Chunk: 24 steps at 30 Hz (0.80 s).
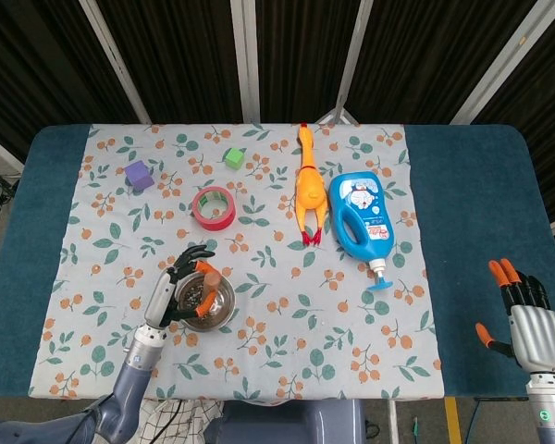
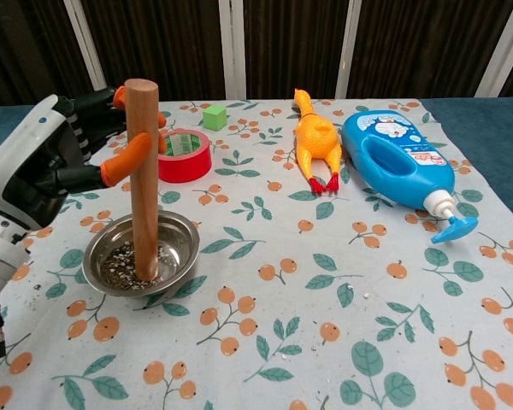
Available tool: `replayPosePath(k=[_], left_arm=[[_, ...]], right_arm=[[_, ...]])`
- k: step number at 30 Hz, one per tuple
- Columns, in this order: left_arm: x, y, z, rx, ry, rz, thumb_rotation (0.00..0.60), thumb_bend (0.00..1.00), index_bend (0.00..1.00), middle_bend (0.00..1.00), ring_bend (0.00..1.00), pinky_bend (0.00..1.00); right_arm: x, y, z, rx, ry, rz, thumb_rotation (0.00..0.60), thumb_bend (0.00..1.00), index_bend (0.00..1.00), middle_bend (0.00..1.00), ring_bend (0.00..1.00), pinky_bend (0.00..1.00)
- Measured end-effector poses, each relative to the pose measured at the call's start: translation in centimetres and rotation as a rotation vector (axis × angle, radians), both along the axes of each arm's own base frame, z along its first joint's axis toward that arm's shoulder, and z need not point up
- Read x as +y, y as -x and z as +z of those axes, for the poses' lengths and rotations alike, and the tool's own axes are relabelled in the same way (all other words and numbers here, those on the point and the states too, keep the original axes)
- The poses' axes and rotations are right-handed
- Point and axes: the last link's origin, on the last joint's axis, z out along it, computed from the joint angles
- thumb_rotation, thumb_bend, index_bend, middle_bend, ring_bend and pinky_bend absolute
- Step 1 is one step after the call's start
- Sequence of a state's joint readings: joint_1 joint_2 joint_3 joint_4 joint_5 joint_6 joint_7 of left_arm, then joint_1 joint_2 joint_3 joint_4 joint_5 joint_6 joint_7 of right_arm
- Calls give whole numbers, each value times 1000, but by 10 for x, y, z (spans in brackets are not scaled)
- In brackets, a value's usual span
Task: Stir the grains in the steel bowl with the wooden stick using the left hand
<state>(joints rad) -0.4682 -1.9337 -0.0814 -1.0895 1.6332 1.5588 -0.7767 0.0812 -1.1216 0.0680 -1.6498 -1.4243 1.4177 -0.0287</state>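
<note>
On the counter [image 1: 472, 203], a floral cloth [image 2: 342, 307] covers the middle. Blue bottle [image 2: 399, 161] lying at right, rubber chicken [image 2: 315, 142] just left of it. Left hand [image 2: 47, 166] at near left grips the wooden stick [image 2: 143, 179] upright, its lower end down in the grains [image 2: 120, 265] of the steel bowl [image 2: 176, 236]. Right hand [image 1: 531, 324] at near right edge, fingers apart, holding nothing. Red tape roll [image 2: 185, 155] beyond the bowl; purple block far left, green block just beyond the tape.
</note>
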Motion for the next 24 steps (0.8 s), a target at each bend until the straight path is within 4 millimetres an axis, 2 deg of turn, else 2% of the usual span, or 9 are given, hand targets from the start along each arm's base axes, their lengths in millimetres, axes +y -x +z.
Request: replayPosePath(k=[5, 17, 24], left_arm=[[1, -3, 2, -13, -12, -9, 600, 926, 631, 725, 247, 159], [16, -31, 16, -49, -67, -67, 600, 926, 631, 725, 247, 159], [17, -27, 13, -32, -53, -49, 600, 927, 631, 725, 247, 159]], right_arm=[[0, -1, 0, -1, 4, 3, 600, 319, 0, 0, 0, 0], [0, 0, 1, -7, 8, 1, 600, 319, 0, 0, 0, 0], [-1, 0, 1, -4, 9, 4, 600, 319, 0, 0, 0, 0]])
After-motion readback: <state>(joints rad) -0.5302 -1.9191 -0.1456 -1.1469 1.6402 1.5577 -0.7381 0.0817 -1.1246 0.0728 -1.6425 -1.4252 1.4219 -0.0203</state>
